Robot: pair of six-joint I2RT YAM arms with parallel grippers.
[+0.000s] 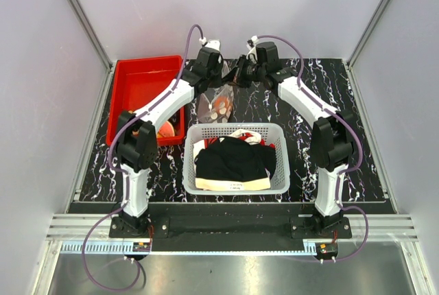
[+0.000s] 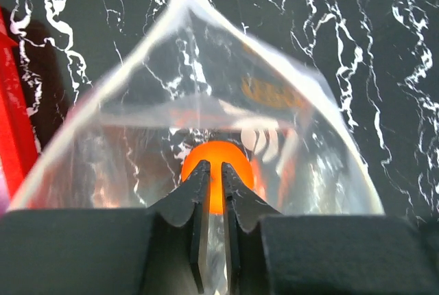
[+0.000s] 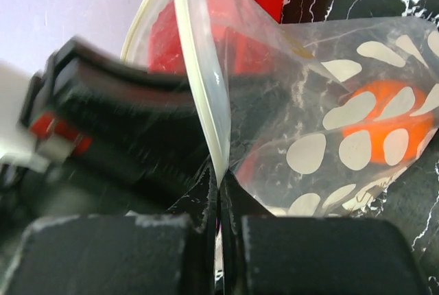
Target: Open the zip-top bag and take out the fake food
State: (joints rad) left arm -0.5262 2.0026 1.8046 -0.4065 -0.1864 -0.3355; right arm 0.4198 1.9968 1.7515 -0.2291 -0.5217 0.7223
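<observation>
Seen from above: a black marbled counter [image 1: 329, 89] carrying a white mesh basket [image 1: 278, 171], heaped with black and white clothes [image 1: 230, 161].

Just beyond the basket's far rim, toward its left half: a clear crinkly bag [image 2: 206, 89], held up by its mouth and hanging from the right end effector only. Impossible to tell whether its bottom edge touches the counter.

Left end effector [image 2: 214, 166] almost closed, holding nothing, its fingertips at the bag's open mouth.

Right end effector [image 3: 219, 175] clamped tight on the pale zip strip at the mouth, with the strip rising straight up from the fingertips. A second, thinner edge curving away from that strip toward the left end effector, so the mouth looks parted there.

Both end effectors above and beyond the basket's far rim, facing each other, close together on opposite sides of the bag.

Inside the bag: toy food [image 1: 221, 110]. An orange fruit [image 2: 217, 149] directly behind the left fingertips, several pale discs [image 3: 306, 153] that are only printed on the film, and something red lower down (too blurred to name).

Farther back and to the left of the basket: a red bin [image 1: 140, 79], its near end partly hidden under the left arm.
</observation>
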